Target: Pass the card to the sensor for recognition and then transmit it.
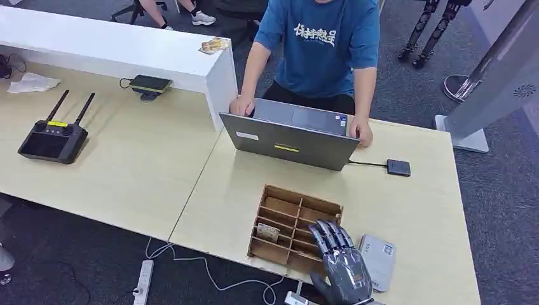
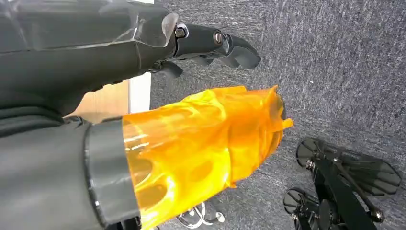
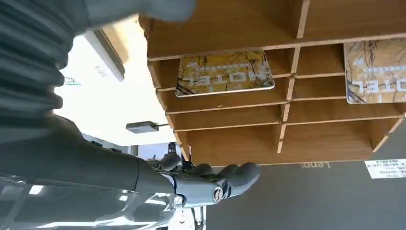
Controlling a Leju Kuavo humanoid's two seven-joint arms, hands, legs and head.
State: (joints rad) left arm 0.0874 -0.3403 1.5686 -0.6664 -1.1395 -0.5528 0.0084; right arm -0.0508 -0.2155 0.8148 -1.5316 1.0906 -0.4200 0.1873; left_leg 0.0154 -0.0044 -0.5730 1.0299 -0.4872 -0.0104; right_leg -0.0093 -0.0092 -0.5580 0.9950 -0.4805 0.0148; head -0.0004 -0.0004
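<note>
A wooden slotted box (image 1: 299, 194) stands near the table's front edge. One yellow patterned card (image 1: 267, 232) lies in a left slot. Up close, two such cards (image 3: 224, 73) (image 3: 376, 72) sit in separate slots of the box (image 3: 230, 143). My right hand (image 1: 340, 260) hovers over the box's front right corner with fingers (image 3: 220, 179) stretched out and nothing in them. A small black reader (image 1: 398, 168) on a cable lies beyond the box, to the right of the laptop. My left hand (image 2: 95, 57) hangs over the carpet, its thumb in an orange cover (image 2: 206, 143), holding nothing.
A person in a blue shirt works at a grey laptop (image 1: 289, 141) just behind the box. A flat grey device (image 1: 380, 260) lies right of my right hand. A black controller (image 1: 51, 136) sits on the left table. A power strip (image 1: 143, 279) lies on the floor.
</note>
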